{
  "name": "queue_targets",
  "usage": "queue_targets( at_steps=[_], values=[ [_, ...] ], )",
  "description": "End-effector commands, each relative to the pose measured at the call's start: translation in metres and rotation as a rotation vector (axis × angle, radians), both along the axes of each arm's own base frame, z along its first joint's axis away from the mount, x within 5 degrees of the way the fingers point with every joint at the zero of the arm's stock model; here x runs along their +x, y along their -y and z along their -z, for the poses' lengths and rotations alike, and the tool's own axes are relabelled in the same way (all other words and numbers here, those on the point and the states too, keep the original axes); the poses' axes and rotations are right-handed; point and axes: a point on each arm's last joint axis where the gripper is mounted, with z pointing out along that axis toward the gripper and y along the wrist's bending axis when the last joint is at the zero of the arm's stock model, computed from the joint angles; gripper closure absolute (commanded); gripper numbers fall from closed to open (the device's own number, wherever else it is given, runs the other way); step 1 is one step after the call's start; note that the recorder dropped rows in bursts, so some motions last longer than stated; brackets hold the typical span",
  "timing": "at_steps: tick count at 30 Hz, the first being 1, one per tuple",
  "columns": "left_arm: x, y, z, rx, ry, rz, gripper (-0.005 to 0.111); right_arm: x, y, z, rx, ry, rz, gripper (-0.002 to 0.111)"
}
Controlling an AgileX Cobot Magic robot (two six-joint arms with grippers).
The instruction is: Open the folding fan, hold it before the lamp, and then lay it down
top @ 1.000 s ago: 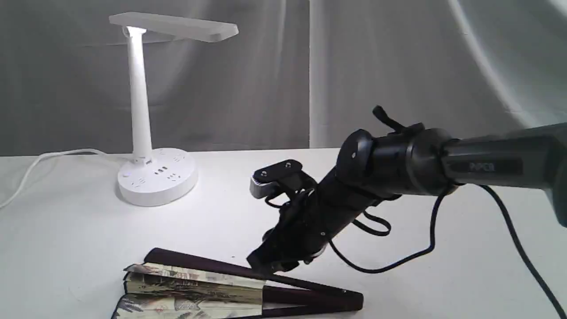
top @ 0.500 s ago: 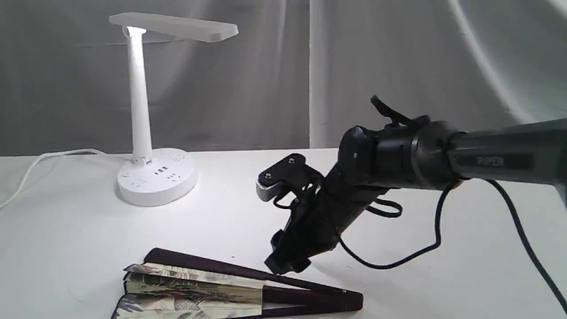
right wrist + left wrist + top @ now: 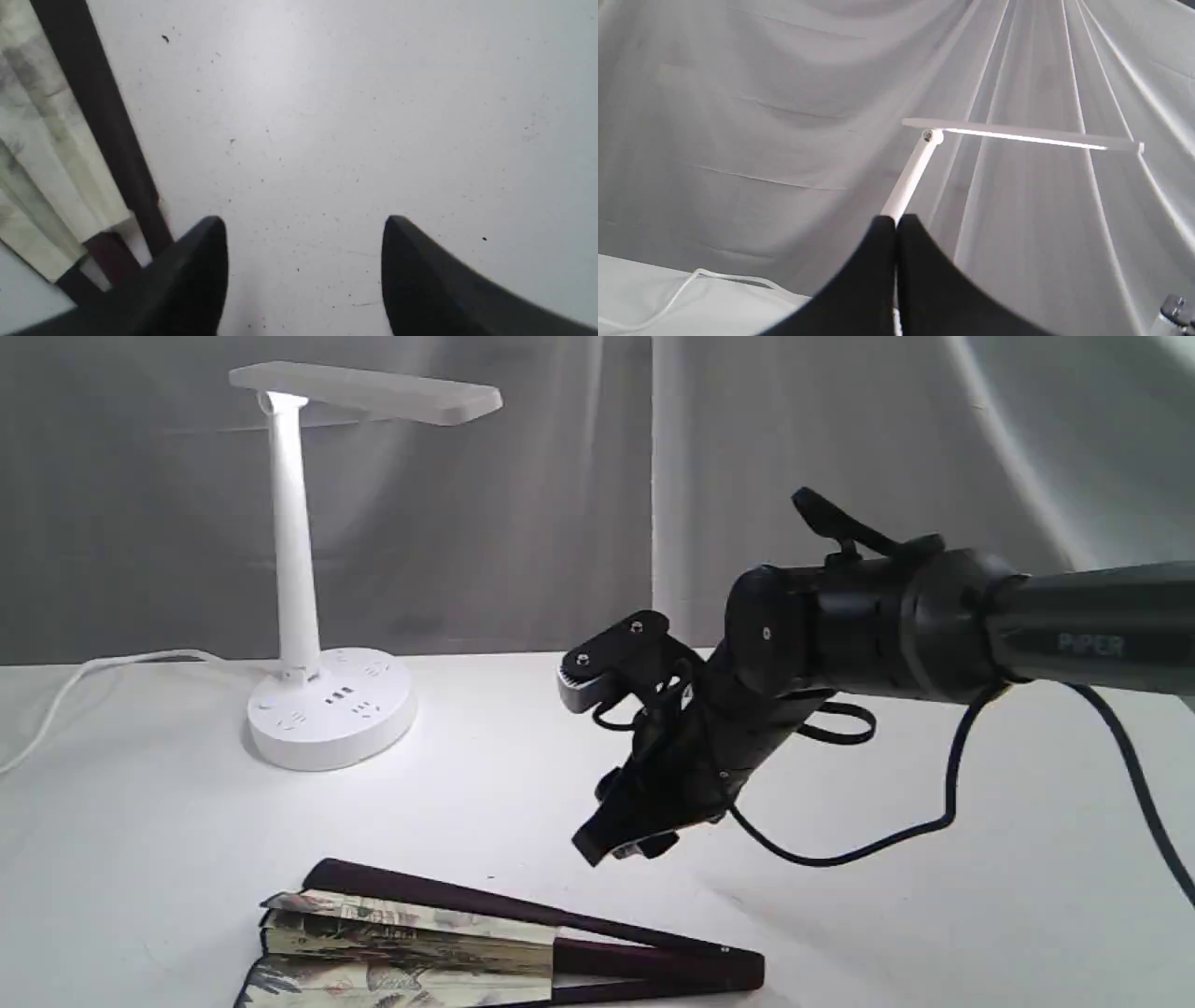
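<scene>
Pleated cream paper folding fan (image 3: 411, 933) with dark wooden ribs lies part-spread on white table (image 3: 934, 915), apart from white plastic desk lamp (image 3: 294, 541); black right gripper (image 3: 302, 221) hovers above it, jaws apart, empty, left gripper (image 3: 895, 223) closed on nothing; likely best: pinch top guard stick (image 3: 523, 907) squarely, avoid paper.

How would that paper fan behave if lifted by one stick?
The folding fan probably feels light: thin paper pleats on slim ribs. Lifted by one guard stick, it would likely swing wider, since it lies partly spread. Its paper looks easily creased.
</scene>
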Motion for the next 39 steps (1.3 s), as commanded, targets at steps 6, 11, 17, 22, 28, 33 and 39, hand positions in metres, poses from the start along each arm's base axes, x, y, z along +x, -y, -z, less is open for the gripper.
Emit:
queue_targets(
  at_steps=[6, 11, 17, 22, 28, 33, 39],
  values=[
    [0.023, 0.000, -0.052, -0.068, -0.057, 0.010, 0.107, -0.002, 0.002, -0.005, -0.003, 0.001, 0.003, 0.059],
    [0.068, 0.004, -0.064, -0.029, -0.370, 0.019, 0.107, -0.002, 0.002, -0.005, -0.005, -0.003, 0.003, 0.059],
    [0.129, 0.008, -0.030, 0.145, -0.799, 0.057, 0.107, -0.002, 0.002, -0.005, -0.005, -0.003, 0.003, 0.059],
    [0.158, 0.009, 0.019, 0.149, -1.040, 0.071, 0.107, -0.002, 0.002, -0.005, -0.005, -0.003, 0.003, 0.059],
    [0.174, 0.010, 0.062, 0.159, -1.213, 0.082, 0.107, -0.002, 0.002, -0.005, -0.005, -0.003, 0.003, 0.059],
    [0.178, 0.009, 0.072, 0.194, -1.233, 0.096, 0.107, -0.002, 0.002, -0.005, -0.005, -0.003, 0.003, 0.059],
    [0.168, 0.051, 0.064, 0.518, -1.045, 0.319, 0.107, -0.002, 0.002, -0.005, -0.006, -0.002, 0.002, 0.059]
  ],
)
